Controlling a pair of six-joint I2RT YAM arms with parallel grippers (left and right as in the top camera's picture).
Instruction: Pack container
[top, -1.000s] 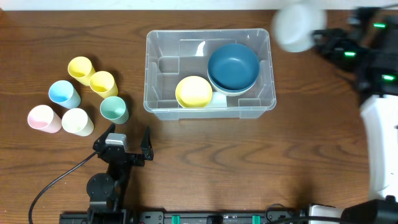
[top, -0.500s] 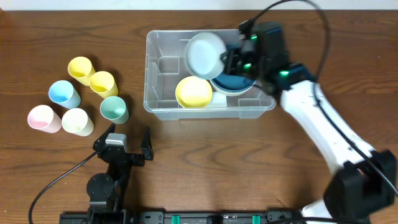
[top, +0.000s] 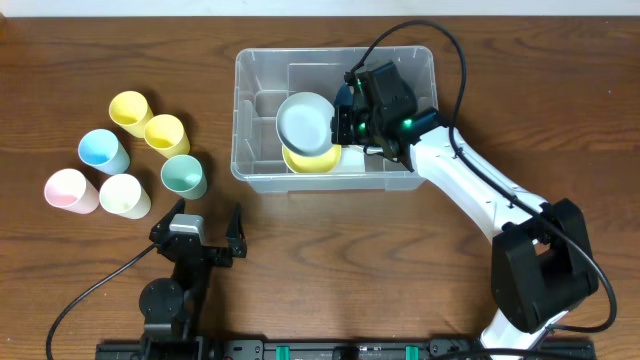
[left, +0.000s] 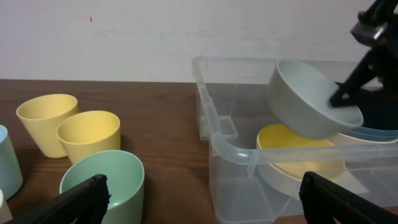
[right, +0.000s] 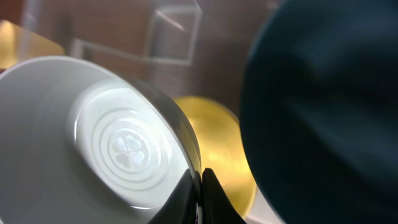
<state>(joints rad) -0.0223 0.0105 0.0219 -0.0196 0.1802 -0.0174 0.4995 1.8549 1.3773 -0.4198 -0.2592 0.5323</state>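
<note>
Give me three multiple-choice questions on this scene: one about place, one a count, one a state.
1. Relative to the container, the white bowl is: A far left; B far right; C held above it.
2. How many cups stand left of the container? A four; B six; C eight.
3. The right gripper is: A shut on the white bowl; B open, empty; C out of view.
Answers: C, it hangs tilted over the yellow bowl inside; B, six counted overhead; A, its jaws pinch the rim.
</note>
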